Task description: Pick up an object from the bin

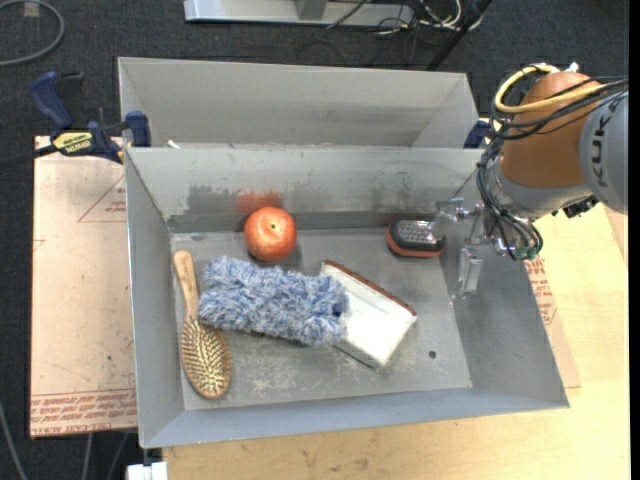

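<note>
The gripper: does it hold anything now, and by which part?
Nothing is seen held. The gripper hangs over bare floor at the right side of the bin, beside a small red object.

The bin (440, 363) holds five things — apple (270, 233) and red-rimmed pad (415, 236) at the back wall, brush (203, 353) at left, blue cloth (270, 303) overlapping a white block (378, 330).

My gripper (466, 280) hangs low over the bare right side of the bin (300, 173), close to its sloping right wall. Nearest it, by the back wall, lies a small red-rimmed thing with a grey top (415, 237). Toward the middle sits a white block with a brown edge (375, 326), touching a fluffy blue cloth (268, 303). Beyond those are a red apple (269, 234) and a wooden hairbrush (203, 353).
</note>
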Controlling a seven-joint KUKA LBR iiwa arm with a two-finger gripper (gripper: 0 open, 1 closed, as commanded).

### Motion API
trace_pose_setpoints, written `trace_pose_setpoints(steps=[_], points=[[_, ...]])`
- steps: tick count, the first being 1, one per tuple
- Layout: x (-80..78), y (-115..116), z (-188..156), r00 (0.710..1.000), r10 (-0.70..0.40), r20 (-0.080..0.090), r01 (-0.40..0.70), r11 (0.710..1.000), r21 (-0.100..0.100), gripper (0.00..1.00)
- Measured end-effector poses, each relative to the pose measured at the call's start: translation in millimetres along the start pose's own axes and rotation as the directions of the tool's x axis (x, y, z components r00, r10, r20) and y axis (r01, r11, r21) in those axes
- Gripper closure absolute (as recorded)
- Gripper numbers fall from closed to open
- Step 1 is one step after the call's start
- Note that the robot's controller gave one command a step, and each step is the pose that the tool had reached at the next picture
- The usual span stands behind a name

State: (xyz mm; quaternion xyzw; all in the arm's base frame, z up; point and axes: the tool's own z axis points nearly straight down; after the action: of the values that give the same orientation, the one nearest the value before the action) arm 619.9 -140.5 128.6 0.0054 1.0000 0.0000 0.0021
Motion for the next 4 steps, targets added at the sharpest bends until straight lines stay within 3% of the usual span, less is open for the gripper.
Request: trace_pose_setpoints(steps=[1, 2, 3, 4], points=[[21.3, 5, 8, 1.0, -0.014, -0.014, 0.014, 1.0, -0.004, 0.0], [0.0, 22, 9, 1.0, 0.015, 0.015, -0.015, 1.0, 0.003, 0.0], [41.6, 50, 41, 0.999, -0.035, -0.004, 0.035, 0.999, -0.003, 0.0], [64.2, 56, 49, 0.998, -0.07, -0.006, 0.07, 0.998, -0.003, 0.0]])
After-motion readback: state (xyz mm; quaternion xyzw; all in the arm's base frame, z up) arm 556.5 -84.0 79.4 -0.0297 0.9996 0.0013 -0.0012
